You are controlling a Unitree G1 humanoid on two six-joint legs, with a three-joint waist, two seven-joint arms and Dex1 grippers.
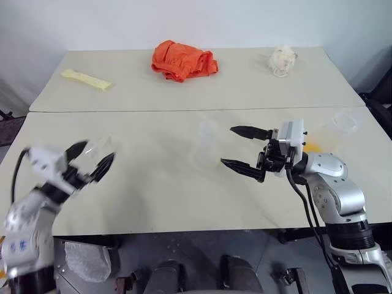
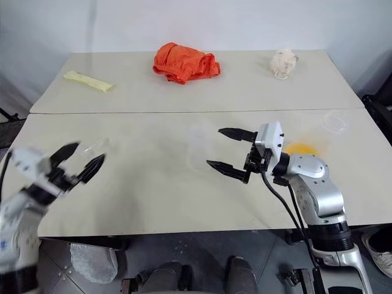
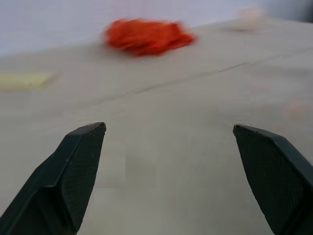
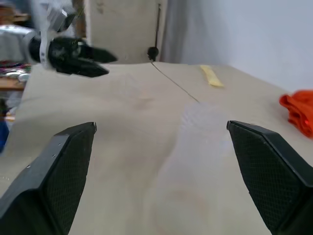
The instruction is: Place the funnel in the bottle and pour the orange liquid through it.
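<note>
Bottle point(image 4: 198, 128) between spread right tool point(image 1: 240, 149) fingers in right wrist view; left tool point(image 1: 90, 158) likewise agape, empty.

Beige tables point(image 1: 184, 98), white wall point(image 1: 184, 21), grey floor point(image 1: 202, 245)

My right fingers point(image 2: 225, 150) stood wide apart, pointing left at the pale bottle point(image 2: 199, 144) just beside their tips on the table point(image 2: 153, 184). My left fingers point(image 2: 78, 160) were spread too, empty, near a clear funnel point(image 2: 95, 146) lying on its side. A clear cup with orange liquid in the bottom stood behind my right wrist. An orange cloth point(image 2: 185, 62) lay at the far side.
</note>
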